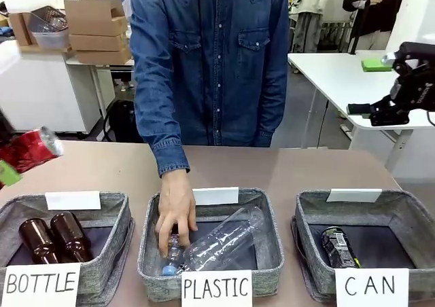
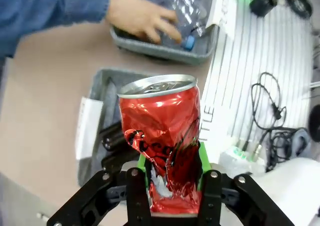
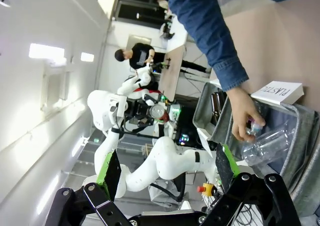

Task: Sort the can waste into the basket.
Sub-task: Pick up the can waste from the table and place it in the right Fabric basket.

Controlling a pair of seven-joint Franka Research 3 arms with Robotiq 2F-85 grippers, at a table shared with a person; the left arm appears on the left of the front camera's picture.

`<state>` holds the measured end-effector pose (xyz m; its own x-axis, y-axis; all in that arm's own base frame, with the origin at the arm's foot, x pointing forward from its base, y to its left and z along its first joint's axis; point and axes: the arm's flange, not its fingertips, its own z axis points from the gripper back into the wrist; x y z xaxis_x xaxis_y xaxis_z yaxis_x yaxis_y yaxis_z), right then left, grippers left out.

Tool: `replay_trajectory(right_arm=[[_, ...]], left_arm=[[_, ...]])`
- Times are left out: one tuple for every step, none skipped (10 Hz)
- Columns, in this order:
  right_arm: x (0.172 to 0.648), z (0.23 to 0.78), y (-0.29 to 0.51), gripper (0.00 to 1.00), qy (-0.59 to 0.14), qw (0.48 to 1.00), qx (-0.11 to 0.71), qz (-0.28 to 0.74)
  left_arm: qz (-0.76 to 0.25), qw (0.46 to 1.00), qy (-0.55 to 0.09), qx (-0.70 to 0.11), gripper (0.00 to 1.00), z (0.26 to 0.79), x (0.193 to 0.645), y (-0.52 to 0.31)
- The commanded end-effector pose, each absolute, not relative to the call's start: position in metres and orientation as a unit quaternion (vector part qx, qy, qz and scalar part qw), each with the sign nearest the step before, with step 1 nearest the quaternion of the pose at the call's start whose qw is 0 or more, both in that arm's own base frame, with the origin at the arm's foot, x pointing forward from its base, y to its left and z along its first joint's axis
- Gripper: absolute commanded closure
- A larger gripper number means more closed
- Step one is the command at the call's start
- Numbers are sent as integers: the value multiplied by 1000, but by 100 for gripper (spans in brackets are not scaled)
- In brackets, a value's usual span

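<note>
A dented red can (image 2: pixel 162 131) with a silver top stands between the green pads of my left gripper (image 2: pixel 172 173), which is shut on it. In the front view this red can (image 1: pixel 30 151) hangs at the far left edge, above the table and the BOTTLE basket. A black can (image 1: pixel 340 247) lies inside the grey CAN basket (image 1: pixel 353 202) at the front right. My right gripper (image 3: pixel 167 171) stands open with nothing between its fingers, and in the front view the right gripper (image 1: pixel 359 109) is raised high at the right, well above that basket.
A person in a denim shirt reaches a hand (image 1: pixel 175 219) onto a clear plastic bottle (image 1: pixel 224 239) in the middle PLASTIC basket (image 1: pixel 272 205). The BOTTLE basket (image 1: pixel 115 202) at the left holds two brown glass bottles (image 1: pixel 54 238). Bare table lies behind the baskets.
</note>
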<state>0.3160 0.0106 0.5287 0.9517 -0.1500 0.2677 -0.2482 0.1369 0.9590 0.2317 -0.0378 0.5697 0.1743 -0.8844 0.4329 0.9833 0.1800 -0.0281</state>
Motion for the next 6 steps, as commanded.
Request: replay_trajectory(right_arm=[[318, 530, 18, 0, -147, 730, 667, 39], [318, 530, 18, 0, -147, 730, 667, 39], [318, 530, 18, 0, -147, 730, 667, 39], [318, 530, 18, 0, -147, 730, 667, 39], [316, 528, 16, 0, -146, 739, 657, 38], [306, 538, -3, 0, -148, 748, 646, 43]], left_arm=[[-607, 762, -156, -162, 60, 553, 220, -8], [-610, 760, -157, -157, 60, 552, 216, -7], [-614, 759, -156, -151, 60, 555, 215, -9], [-621, 757, -148, -143, 60, 559, 218, -20], [-642, 739, -153, -137, 60, 570, 226, -51], [-665, 718, -159, -128, 60, 582, 236, -95]])
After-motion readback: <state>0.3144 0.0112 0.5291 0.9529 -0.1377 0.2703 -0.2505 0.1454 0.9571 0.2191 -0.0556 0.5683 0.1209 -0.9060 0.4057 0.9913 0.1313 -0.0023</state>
